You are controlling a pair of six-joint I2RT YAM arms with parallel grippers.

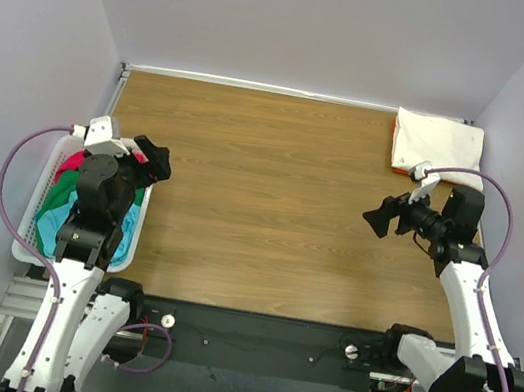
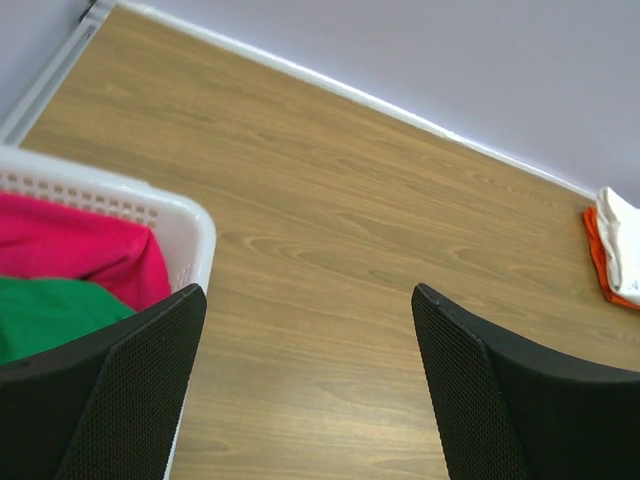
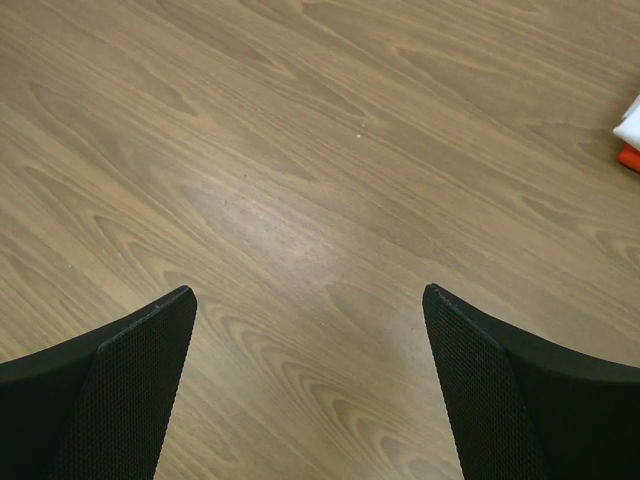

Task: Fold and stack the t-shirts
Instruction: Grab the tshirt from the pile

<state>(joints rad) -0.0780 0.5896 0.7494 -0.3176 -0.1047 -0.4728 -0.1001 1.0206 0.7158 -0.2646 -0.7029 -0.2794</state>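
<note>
1. The white shirt is folded flat in the far right corner of the table.
2. An orange shirt lies under the white one. Only its thin edge peeks out at the side.
3. These two shirts make a small pile close to the back wall.
4. Three more shirts sit in a heap in the white basket at the left side of the table. They are not folded.
5. The red shirt is at the far end of the basket.
6. The green shirt is in the middle, touching the red one.
7. The blue shirt is at the near end, partly hidden by the left arm.
8. The left claw hangs in the air over the right rim of the basket. Its two black fingers are spread wide apart and hold nothing.
9. In the left wrist view, the red and green shirts show beside one finger, and bare wood shows between the fingers.
10. The right claw hangs over the right part of the table, near the folded pile but not touching it. It points toward the middle of the table.
11. Its fingers are spread wide too, with only bare wood between them.
</note>
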